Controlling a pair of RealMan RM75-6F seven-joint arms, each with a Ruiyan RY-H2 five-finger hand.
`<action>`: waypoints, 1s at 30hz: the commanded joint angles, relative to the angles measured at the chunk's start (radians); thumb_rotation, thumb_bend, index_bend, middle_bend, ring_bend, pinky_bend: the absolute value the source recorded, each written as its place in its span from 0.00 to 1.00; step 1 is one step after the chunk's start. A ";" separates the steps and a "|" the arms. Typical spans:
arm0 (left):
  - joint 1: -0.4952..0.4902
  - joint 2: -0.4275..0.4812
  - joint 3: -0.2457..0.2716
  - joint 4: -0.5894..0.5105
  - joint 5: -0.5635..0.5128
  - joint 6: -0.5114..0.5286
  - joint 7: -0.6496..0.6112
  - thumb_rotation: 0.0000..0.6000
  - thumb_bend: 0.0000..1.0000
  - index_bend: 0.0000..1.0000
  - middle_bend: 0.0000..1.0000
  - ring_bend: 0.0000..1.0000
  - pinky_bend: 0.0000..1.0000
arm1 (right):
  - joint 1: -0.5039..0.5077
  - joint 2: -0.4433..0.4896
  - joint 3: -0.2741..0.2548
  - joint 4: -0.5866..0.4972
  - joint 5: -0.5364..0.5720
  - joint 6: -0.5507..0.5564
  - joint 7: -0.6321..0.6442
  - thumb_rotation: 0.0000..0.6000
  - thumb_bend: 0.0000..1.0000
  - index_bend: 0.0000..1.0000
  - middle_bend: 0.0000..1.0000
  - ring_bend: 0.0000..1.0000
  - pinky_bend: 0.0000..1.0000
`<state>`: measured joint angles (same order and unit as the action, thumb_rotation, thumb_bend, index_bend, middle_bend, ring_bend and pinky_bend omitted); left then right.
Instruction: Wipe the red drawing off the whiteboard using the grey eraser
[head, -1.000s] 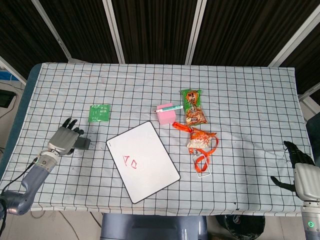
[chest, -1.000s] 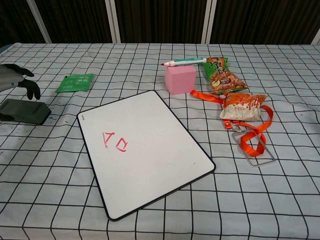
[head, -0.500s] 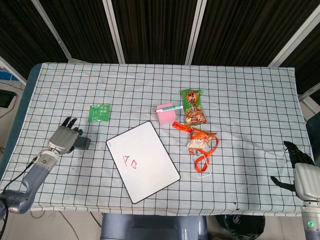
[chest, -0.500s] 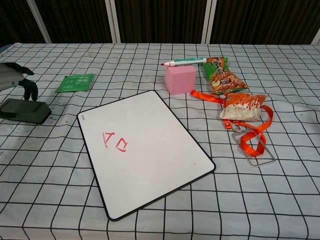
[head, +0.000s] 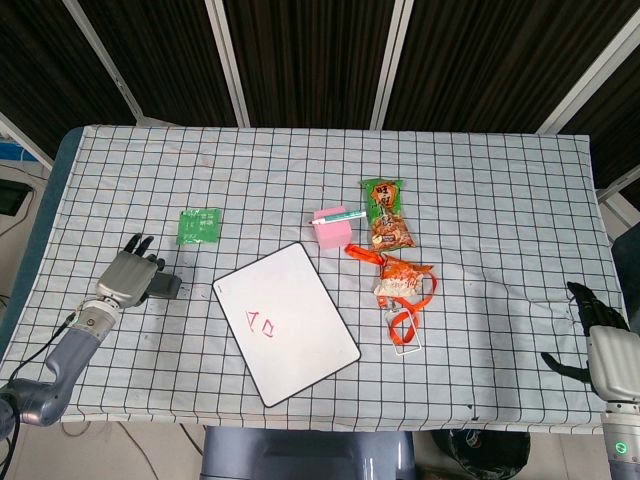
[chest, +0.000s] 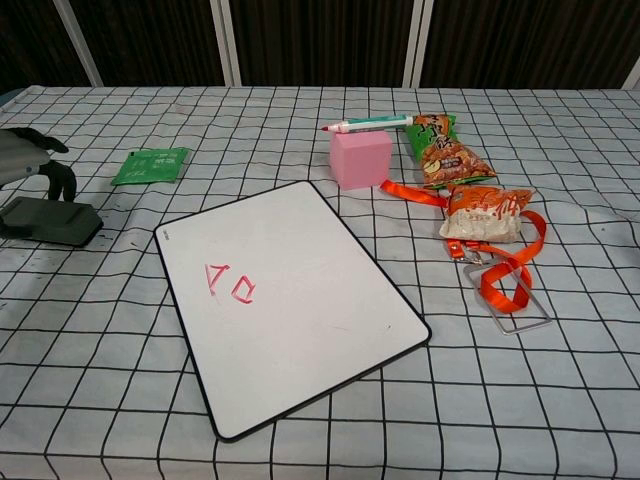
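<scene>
The whiteboard (head: 300, 335) (chest: 310, 270) lies tilted at the table's middle front. A small red drawing (head: 262, 324) (chest: 230, 283), a triangle and a diamond, sits near its left side. The grey eraser (head: 167, 288) (chest: 55, 222) rests flat on the cloth, left of the board. My left hand (head: 128, 275) (chest: 25, 162) is down at the eraser's left end with its thumb and dark fingers (chest: 66, 181) around the eraser's sides, and it grips nothing. My right hand (head: 600, 340) is held above the table's front right corner with its fingers apart, far from the board.
A green packet (head: 199, 225) (chest: 150, 165) lies behind the eraser. Right of the board are a pink box (head: 331, 231) (chest: 361, 158) with a marker (chest: 366, 123) on top, two snack bags (head: 385, 215) (chest: 487, 213) and an orange lanyard (head: 405, 318) (chest: 510, 275).
My left hand has barely moved. The eraser, the board and the right hand have stayed put.
</scene>
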<state>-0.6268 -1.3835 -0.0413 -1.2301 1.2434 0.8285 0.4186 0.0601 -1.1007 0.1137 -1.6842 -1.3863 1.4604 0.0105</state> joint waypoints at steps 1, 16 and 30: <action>-0.001 -0.001 0.003 0.002 -0.002 -0.005 0.000 1.00 0.25 0.35 0.37 0.00 0.00 | 0.000 0.000 0.000 0.000 0.001 -0.001 0.000 1.00 0.20 0.05 0.12 0.20 0.21; -0.004 0.024 -0.001 -0.034 0.025 0.030 -0.026 1.00 0.30 0.41 0.42 0.00 0.00 | 0.000 0.002 0.000 -0.003 0.002 -0.002 0.001 1.00 0.20 0.05 0.12 0.20 0.21; -0.084 0.094 -0.070 -0.311 0.009 0.066 0.150 1.00 0.31 0.41 0.42 0.00 0.00 | -0.001 0.006 -0.001 -0.003 -0.002 -0.001 0.015 1.00 0.19 0.05 0.12 0.20 0.21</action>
<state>-0.6787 -1.2880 -0.0918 -1.4918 1.2765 0.9045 0.5095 0.0591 -1.0953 0.1127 -1.6872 -1.3882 1.4591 0.0250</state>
